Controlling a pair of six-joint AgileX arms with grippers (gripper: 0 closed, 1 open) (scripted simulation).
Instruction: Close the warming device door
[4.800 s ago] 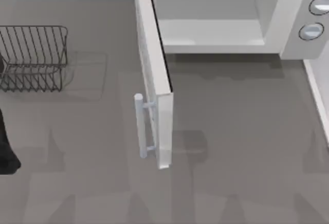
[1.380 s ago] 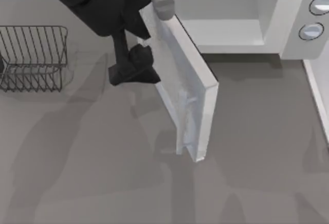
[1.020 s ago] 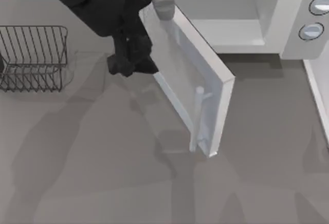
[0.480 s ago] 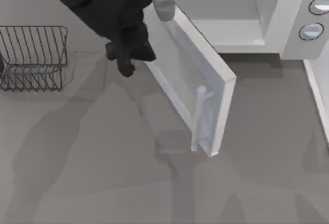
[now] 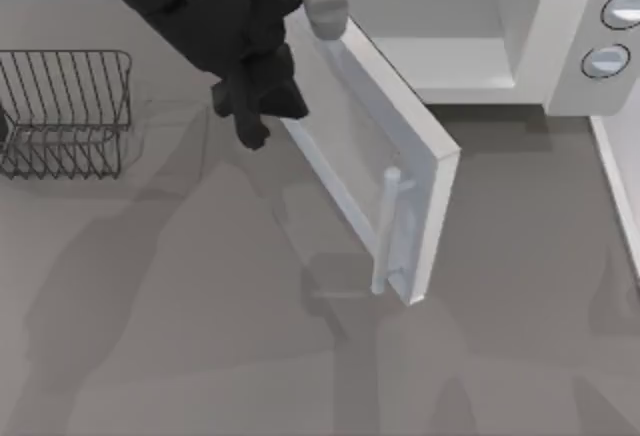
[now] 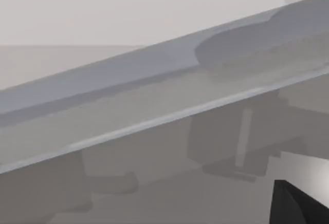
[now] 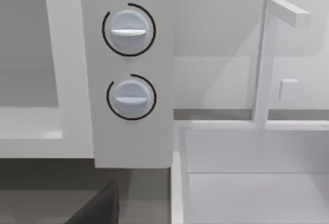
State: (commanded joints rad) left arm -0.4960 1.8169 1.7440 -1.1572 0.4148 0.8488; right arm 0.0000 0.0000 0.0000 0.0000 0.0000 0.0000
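Warming device point(image 5: 560, 46) sits at the far edge of the table, right of centre in the top view, cavity open toward the table, two round knobs point(image 7: 128, 29) stacked on its side panel. The door point(image 5: 375, 171) hangs about half open, hinged at the cavity's left edge and swinging out diagonally toward the near right. Its bar handle point(image 5: 386, 228) is on the outer face near the free end.

Left gripper point(image 5: 255, 106) is on the outer, left-facing side of the door, up near the hinge end, well away from the handle. It looks right beside the window panel; can't tell whether it actually touches. Can't tell if its fingers are spread or together, since the black arm body covers them from above. In the left wrist view the door's edge point(image 6: 154, 111) runs slanted across close up.

Right arm is parked off to the right, its wrist camera facing the knob panel.

Wire rack point(image 5: 65, 111) sits at the table's left, well apart from the door.
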